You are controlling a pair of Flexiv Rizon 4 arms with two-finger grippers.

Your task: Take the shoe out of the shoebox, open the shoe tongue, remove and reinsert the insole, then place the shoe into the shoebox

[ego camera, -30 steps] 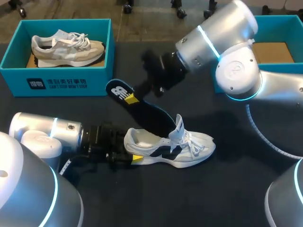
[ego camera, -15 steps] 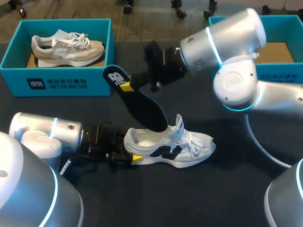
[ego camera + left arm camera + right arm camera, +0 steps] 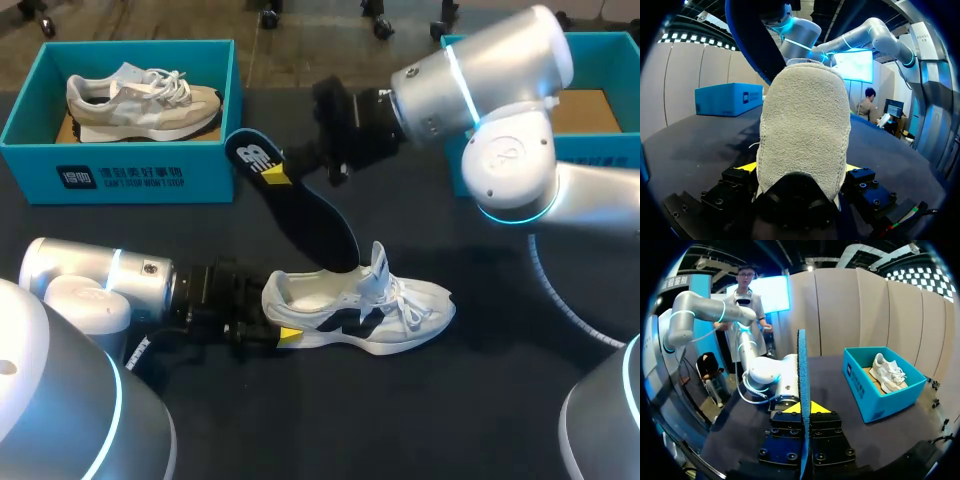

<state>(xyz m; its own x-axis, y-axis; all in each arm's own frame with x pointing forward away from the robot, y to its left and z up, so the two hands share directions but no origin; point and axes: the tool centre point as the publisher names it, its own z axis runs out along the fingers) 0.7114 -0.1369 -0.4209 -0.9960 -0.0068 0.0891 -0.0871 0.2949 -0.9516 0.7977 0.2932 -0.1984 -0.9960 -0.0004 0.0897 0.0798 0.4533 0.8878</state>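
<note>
Left jaws pinch the shoe [image 3: 370, 305] by its heel on the bench [image 3: 480, 390]; right jaws pinch the insole [image 3: 300, 205] above it

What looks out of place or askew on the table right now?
Only the insole: it's out of the white shoe, hanging tilted from the right end effector, lower end at the shoe's opening. That fits the task. The left end effector grips the shoe's heel. Nothing spilled or damaged.

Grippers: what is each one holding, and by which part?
Left gripper: the white sneaker, jaws on its heel. Right gripper: the dark insole, jaws pinching near its heel end.
</note>
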